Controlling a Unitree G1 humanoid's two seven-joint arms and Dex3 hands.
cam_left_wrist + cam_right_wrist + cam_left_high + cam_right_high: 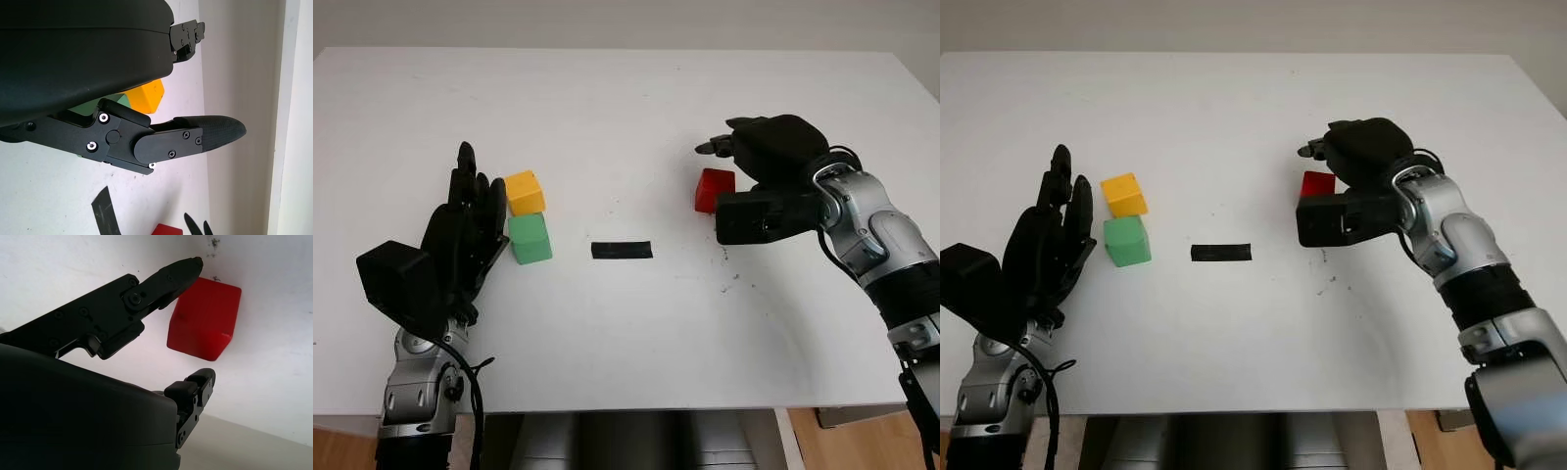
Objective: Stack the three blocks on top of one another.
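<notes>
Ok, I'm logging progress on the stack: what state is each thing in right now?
red block: on table, unstacked, not gripped
right robot hand: open, poised over red block
yellow block: on table, touching green
green block: on table, unstacked
left robot hand: open, beside green block

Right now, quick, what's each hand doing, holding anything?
Left hand: open, holding nothing, beside the green block and yellow block.
Right hand: open over the red block, not yet gripping it.
</notes>
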